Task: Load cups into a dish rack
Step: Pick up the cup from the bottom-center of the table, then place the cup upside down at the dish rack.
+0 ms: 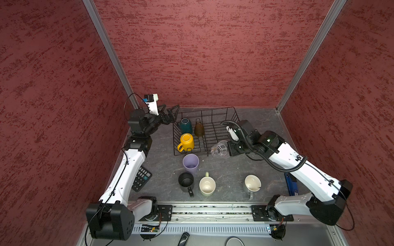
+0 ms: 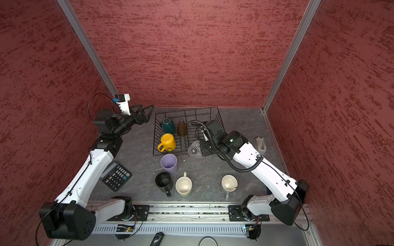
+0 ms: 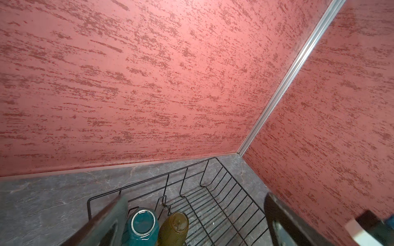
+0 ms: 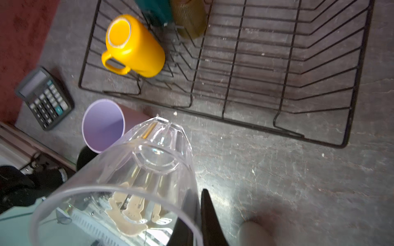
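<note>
1. Four cups wait on the desk nearest to you: the black mug (image 1: 186, 181), the cream mug (image 1: 207, 185), the grey mug (image 1: 252, 184) and, just behind them, the lilac tumbler (image 1: 190, 163). All stand mouth up; leave them for now.
2. Your right hand (image 4: 197, 225) is closed on the rim of the clear ribbed glass (image 1: 219, 148), with the wall pinched between the fingers. The glass lies almost on its side, its base pointing toward the tumbler, just at the middle of the front edge of the dish rack (image 1: 204, 110). A rim pinch on smooth glass can slip, so I think you should move slowly.
3. Raise the glass above the front wire before you go forward, then turn it mouth down.
4. Aim for the right half of the rack, which looks free. The yellow mug (image 1: 187, 142), the teal mug (image 1: 185, 125) and the brown glass (image 1: 199, 128) stand upside down in the left part, so keep away from them.
5. Your left hand (image 1: 170, 109) is wide and empty beside the far left corner of the rack; it need not move for this step.
</note>
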